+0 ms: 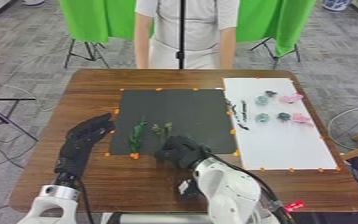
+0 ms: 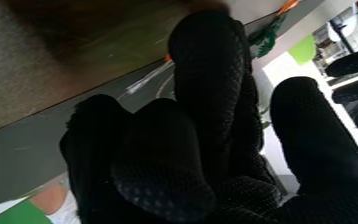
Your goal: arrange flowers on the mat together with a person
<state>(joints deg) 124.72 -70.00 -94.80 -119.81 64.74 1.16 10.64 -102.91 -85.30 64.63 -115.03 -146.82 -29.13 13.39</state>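
Head view: looked forward and down from above, whole table (image 1: 91, 82) framed | Right wrist view: looked along right hand (image 1: 182, 150), close up, tilted | Shared: part of table, dark mat (image 1: 171, 107)

The left hand (image 1: 88, 131) points forward, fingers loosely extended, while the right hand (image 1: 182, 151) angles forward and leftward.

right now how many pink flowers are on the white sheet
2, both near the right edge of the white sheet in the head view: one pink flower farther from the robot, the other pink flower nearer. Neither looks covered.
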